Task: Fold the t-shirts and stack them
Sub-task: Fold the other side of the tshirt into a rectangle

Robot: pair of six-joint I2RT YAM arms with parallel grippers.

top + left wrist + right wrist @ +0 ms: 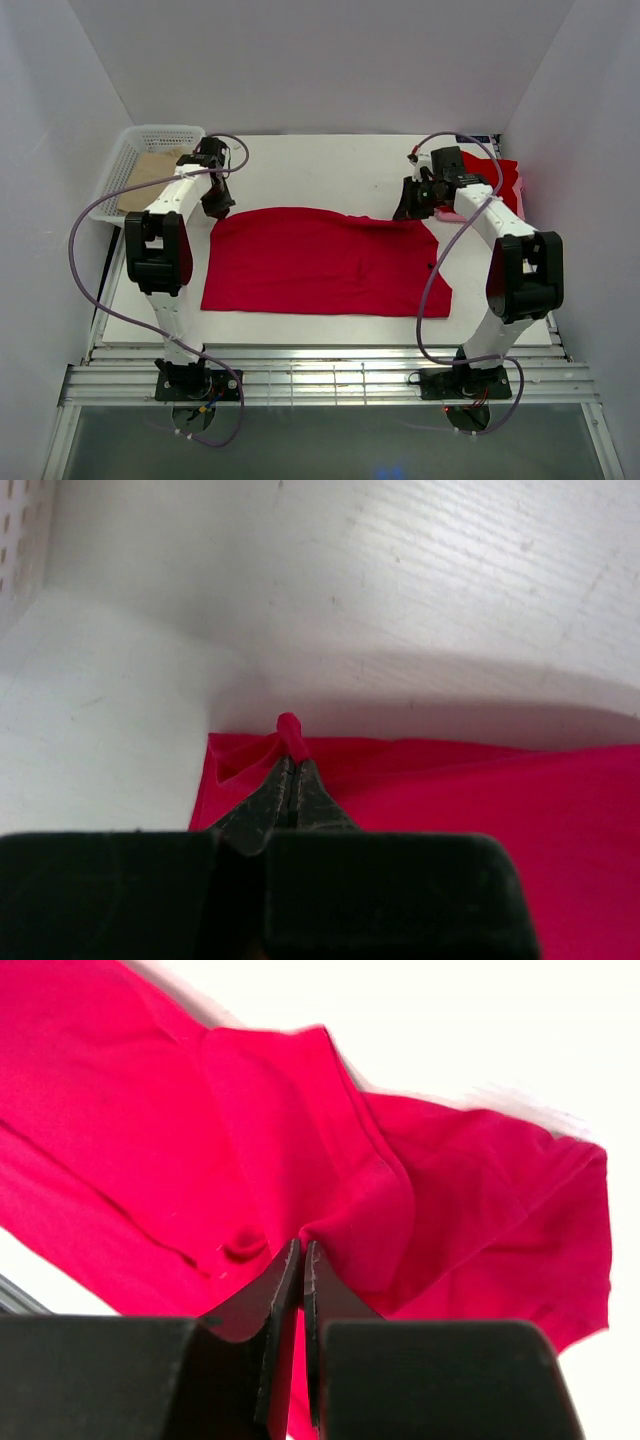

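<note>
A bright red t-shirt (320,262) lies spread flat across the middle of the table. My left gripper (218,208) is shut on its far left corner, where a small tuft of red cloth (289,727) sticks out between the closed fingers. My right gripper (411,208) is shut on the far right corner, with red cloth (330,1200) bunched at the fingertips. Another red t-shirt (500,172) lies at the far right on a pale pink piece (452,215), partly hidden by the right arm.
A white plastic basket (140,165) stands at the far left and holds a tan brown sheet (150,175). White walls close in the table on three sides. Purple cables loop beside both arms.
</note>
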